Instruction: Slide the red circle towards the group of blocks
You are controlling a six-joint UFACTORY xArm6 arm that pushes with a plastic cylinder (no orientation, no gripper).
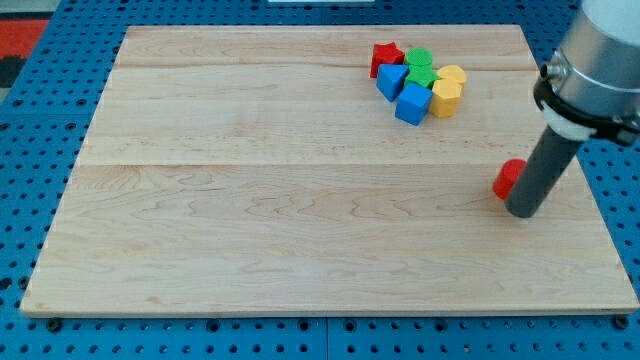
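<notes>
One red circle (508, 178) touching my tip (522, 213), on its left.

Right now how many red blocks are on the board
2. A red star-like block sits at the left end of the cluster near the view's top; the red circle lies alone at the view's right, half hidden behind my tip.

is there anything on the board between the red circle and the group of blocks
Nothing visible. The red circle sits at the view's right with my tip touching its right side, and bare wood runs up-left to the group, whose nearest blocks are the yellow and blue cube.
</notes>
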